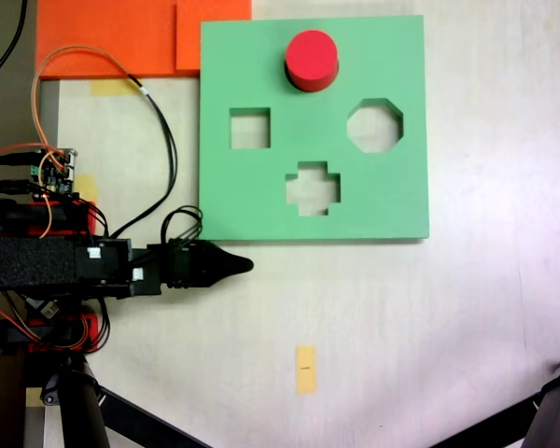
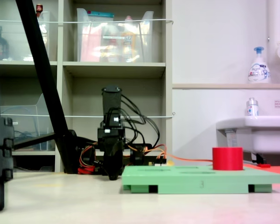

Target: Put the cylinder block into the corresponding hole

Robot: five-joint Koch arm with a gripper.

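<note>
The cylinder block [image 1: 312,60] is a short red foam cylinder. It stands upright on the far middle of the green foam board [image 1: 261,196], and in the second exterior view the cylinder block [image 2: 227,158] rises above the green board [image 2: 196,179] at its right end. The corresponding hole is hidden; no round cutout shows, and I cannot tell whether the block sits in one. My black gripper [image 1: 243,265] lies low beside the board's near left corner, well apart from the block. Its jaws are together with nothing between them. In the second exterior view the gripper [image 2: 113,176] points down at the table, left of the board.
The board also has a square cutout [image 1: 249,129], an octagonal cutout [image 1: 374,125] and a cross cutout [image 1: 313,188]. Orange foam sheets [image 1: 121,37] lie at the far left. Cables and a circuit board [image 1: 58,168] sit by the arm base. Yellow tape [image 1: 305,369] and tripod legs [image 1: 541,420] are nearer.
</note>
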